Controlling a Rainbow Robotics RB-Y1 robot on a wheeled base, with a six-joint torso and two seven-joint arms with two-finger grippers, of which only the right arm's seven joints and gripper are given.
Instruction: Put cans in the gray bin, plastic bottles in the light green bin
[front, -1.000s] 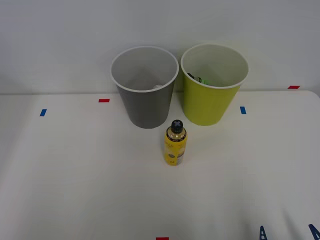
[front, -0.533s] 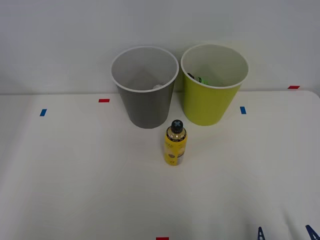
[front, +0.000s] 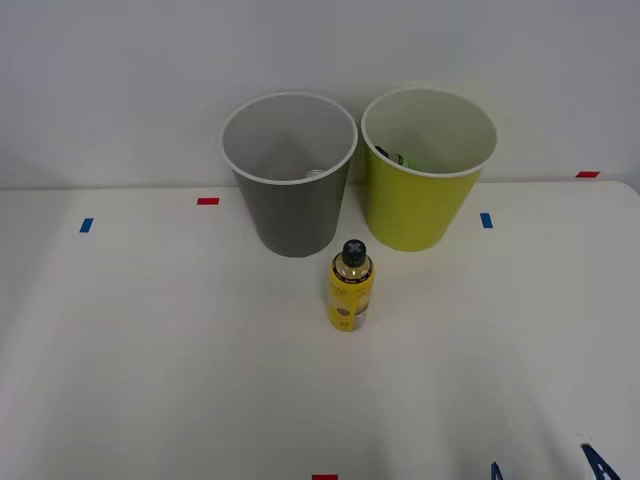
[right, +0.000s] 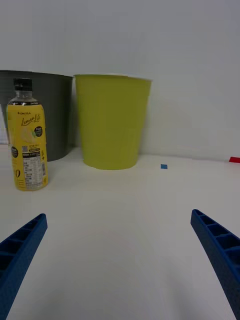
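Blue right gripper (front: 543, 465) fingers spread wide, now shifted left toward the upright yellow bottle (front: 351, 286), holding nothing. Approach under way; light green bin (front: 420, 205) waiting behind it

**Hidden and cut-off parts**

Right gripper (front: 543, 468): just the blue fingertips (front: 597, 462) clear the front view's lower edge. Gray bin (right: 47, 112): cut by the wrist picture's edge, partly behind the plastic bottle (right: 28, 141). Light green bin (front: 425, 175): contents mostly hidden, unidentifiable. Bottle label's small print: illegible.
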